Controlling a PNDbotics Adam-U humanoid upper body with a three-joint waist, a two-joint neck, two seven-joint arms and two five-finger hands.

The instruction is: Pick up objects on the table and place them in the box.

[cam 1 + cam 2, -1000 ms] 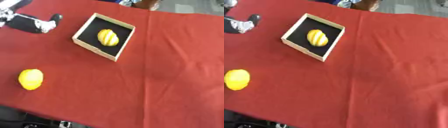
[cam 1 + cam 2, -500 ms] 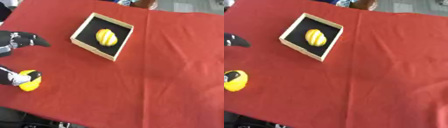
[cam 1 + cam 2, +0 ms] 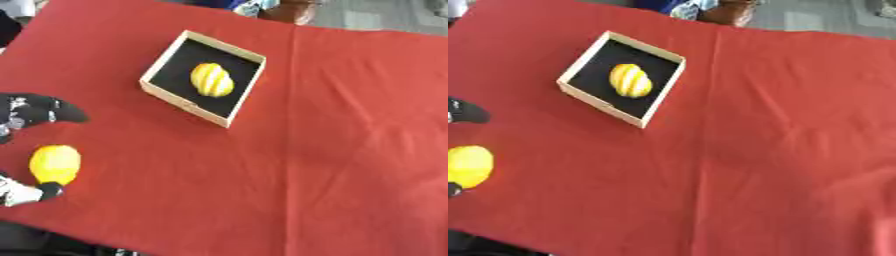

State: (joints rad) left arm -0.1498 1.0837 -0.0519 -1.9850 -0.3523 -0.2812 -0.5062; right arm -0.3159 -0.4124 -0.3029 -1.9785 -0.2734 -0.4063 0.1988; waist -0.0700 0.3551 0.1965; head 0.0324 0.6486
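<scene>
A second ago the left hand [image 3: 31, 112] was up at the far left, level with the box [image 3: 203, 79] and well away from the lemon [image 3: 54, 164]. Now it has come down to the lemon, with its black fingers [image 3: 61, 111] spread just above the lemon and its thumb [image 3: 39, 191] just below it, so the lemon sits between them. Half a second ago the thumb lay over the lemon's upper edge, and now it sits under the lemon.
</scene>
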